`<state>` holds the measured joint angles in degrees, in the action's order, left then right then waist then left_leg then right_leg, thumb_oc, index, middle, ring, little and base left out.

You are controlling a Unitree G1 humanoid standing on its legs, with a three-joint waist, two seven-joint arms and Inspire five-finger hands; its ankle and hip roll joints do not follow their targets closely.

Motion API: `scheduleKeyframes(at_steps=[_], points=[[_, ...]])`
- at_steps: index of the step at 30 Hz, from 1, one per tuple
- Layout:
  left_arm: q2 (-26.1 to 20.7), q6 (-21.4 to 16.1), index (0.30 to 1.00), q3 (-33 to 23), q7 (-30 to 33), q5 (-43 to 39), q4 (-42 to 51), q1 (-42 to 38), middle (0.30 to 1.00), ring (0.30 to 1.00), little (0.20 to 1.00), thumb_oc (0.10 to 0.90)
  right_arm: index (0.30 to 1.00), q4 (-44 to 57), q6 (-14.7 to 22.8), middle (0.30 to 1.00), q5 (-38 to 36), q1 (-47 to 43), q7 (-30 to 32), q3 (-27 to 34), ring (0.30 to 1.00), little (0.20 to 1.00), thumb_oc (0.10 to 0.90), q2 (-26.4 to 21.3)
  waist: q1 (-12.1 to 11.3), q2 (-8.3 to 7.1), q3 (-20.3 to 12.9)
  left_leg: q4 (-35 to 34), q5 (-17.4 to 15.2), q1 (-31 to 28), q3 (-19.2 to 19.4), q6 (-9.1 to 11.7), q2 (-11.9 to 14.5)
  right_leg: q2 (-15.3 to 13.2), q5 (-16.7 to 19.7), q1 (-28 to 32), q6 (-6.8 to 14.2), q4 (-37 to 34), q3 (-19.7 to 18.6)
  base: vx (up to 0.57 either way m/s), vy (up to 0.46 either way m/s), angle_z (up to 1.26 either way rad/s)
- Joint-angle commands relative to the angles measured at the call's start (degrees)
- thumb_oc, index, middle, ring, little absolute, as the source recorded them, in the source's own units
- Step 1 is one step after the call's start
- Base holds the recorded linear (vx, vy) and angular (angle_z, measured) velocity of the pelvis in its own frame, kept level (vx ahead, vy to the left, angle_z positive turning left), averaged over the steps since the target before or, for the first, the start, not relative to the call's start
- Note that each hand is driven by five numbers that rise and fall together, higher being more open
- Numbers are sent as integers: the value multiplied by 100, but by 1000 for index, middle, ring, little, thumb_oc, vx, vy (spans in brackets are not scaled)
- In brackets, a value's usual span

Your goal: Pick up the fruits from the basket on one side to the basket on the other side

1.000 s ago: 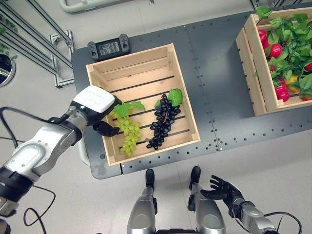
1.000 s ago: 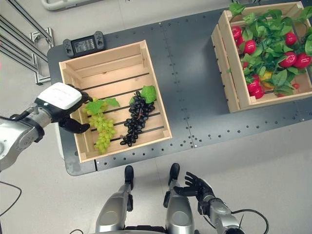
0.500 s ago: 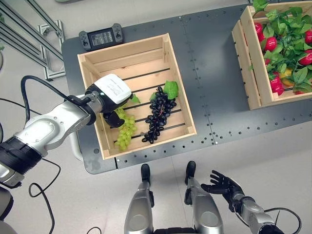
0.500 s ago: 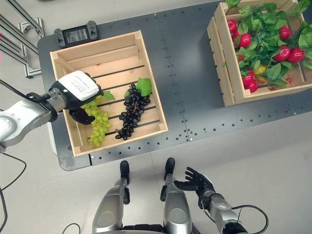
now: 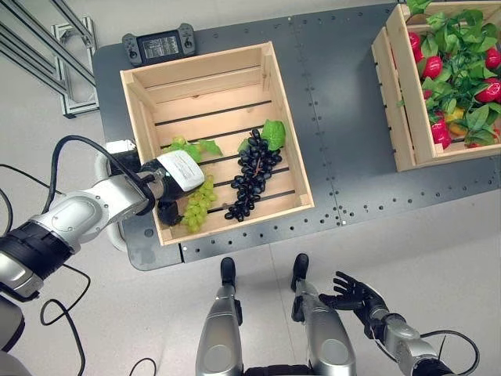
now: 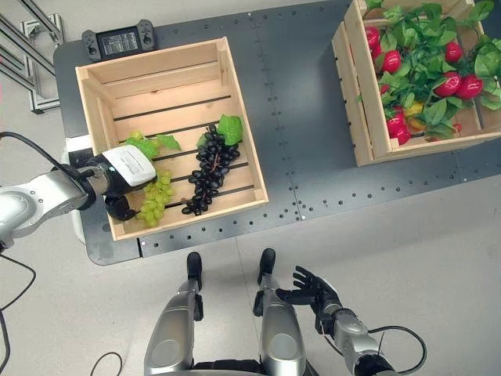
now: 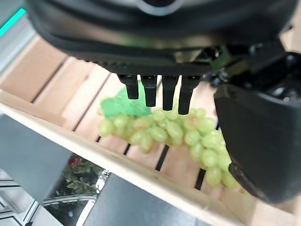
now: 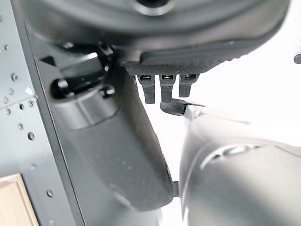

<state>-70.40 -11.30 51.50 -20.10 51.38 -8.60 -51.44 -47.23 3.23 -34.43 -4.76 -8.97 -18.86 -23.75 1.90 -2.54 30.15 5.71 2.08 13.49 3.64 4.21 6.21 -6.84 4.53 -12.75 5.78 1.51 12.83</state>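
Left hand reaches for the green grapes

The green grape bunch (image 5: 195,205) lies in the wooden crate (image 5: 281,117) at the worktop's (image 5: 344,125) left end, beside black grapes (image 5: 250,173). The left hand (image 5: 174,182) has come down above it, fingers (image 7: 157,92) straight, not yet gripping; the right hand (image 5: 354,296) hangs open.

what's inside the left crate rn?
Green grapes and black grapes on the slats of the left crate. The left hand covers part of the green bunch.

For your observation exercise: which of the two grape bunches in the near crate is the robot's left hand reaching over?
The green grape bunch, under the left hand; the dark grape bunch lies untouched beside it.
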Motion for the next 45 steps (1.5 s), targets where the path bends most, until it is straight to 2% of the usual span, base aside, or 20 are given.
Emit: scheduleKeyframes(at_steps=[1, 4, 9, 11, 15, 18, 23, 28, 32, 37, 45], points=[[-331, 183, 900, -242, -24, 102, 192, -938, 900, 900, 900, 800, 900, 22, 146, 900, -257, 67, -209, 59, 900, 900, 800, -238, -42, -121, -37, 852, -525, 311, 186, -88, -221, -58, -409, -199, 186, 724, -333, -15, -24, 3], [-295, 451, 900, -224, 400, 384, 78, -1003, 900, 900, 900, 800, 900, -9, 181, 900, -317, 47, -223, 42, 900, 900, 800, -190, -62, -175, -37, 872, -542, 335, 181, -85, -222, -59, -383, -205, 203, 703, -309, -15, -40, 3], [-146, 678, 900, -241, 1165, 568, -354, -981, 900, 900, 900, 800, 900, -106, 236, 900, -385, 6, -254, -11, 900, 900, 800, -107, -73, -279, -47, 933, -563, 404, 168, -87, -215, -3, -369, -249, 195, 710, -308, -12, -30, 1], [-40, 912, 900, -192, 1743, 709, -838, -902, 900, 900, 900, 800, 900, -145, 255, 900, -368, -9, -306, -71, 900, 900, 800, -106, -46, -318, -40, 954, -575, 402, 185, -92, -200, 29, -379, -251, 180, 722, -337, 0, 0, 0], [237, 1185, 900, -335, 2316, 958, -1412, -658, 900, 900, 900, 800, 900, -114, 223, 900, -373, -55, -282, -125, 900, 900, 800, -87, -9, -373, -36, 996, -568, 447, 215, -95, -181, 67, -371, -302, 151, 741, -387, -2, 2, -1], [519, 1303, 900, -461, 2471, 1232, -1778, -447, 900, 900, 900, 800, 900, -104, 183, 900, -338, -104, -261, -149, 900, 900, 800, -92, 24, -382, -36, 1004, -555, 485, 236, -85, -172, 80, -370, -343, 126, 744, -422, 0, 0, 0], [833, 1540, 900, -462, 2425, 1786, -2240, -332, 900, 900, 900, 800, 900, -15, 103, 900, -423, -212, -128, -208, 900, 900, 800, -122, 88, -374, -36, 1048, -548, 566, 282, -74, -171, 84, -383, -454, 110, 804, -465, -12, 40, -5], [1096, 1995, 900, -437, 2230, 2173, -2553, -344, 900, 900, 900, 800, 900, 54, 21, 900, -379, -279, -43, -247, 900, 900, 800, -136, 151, -397, -36, 1072, -537, 627, 320, -73, -158, 88, -383, -552, 102, 860, -503, -5, 30, -8], [1295, 2498, 900, -445, 2138, 2477, -2807, -403, 900, 900, 900, 800, 900, -8, 94, 900, -386, -336, -118, -299, 900, 900, 800, -119, 171, -464, -36, 1099, -547, 706, 332, -79, -147, 105, -385, -657, 107, 915, -516, 0, 0, 0], [1506, 2701, 900, -459, 2013, 2813, -3011, -431, 900, 900, 900, 800, 900, 52, 113, 900, -464, -386, -60, -360, 900, 900, 800, -38, 174, -545, -36, 1135, -576, 767, 321, -87, -149, 135, -380, -712, 116, 933, -513, -2, -12, -1], [2009, 3122, 900, -381, 1245, 3380, -3424, -418, 900, 900, 900, 800, 900, 29, 88, 900, -495, -512, 9, -453, 900, 900, 800, 43, 244, -575, -36, 1168, -593, 812, 351, -96, -157, 152, -353, -795, 129, 954, -566, 2, -1, -1]])
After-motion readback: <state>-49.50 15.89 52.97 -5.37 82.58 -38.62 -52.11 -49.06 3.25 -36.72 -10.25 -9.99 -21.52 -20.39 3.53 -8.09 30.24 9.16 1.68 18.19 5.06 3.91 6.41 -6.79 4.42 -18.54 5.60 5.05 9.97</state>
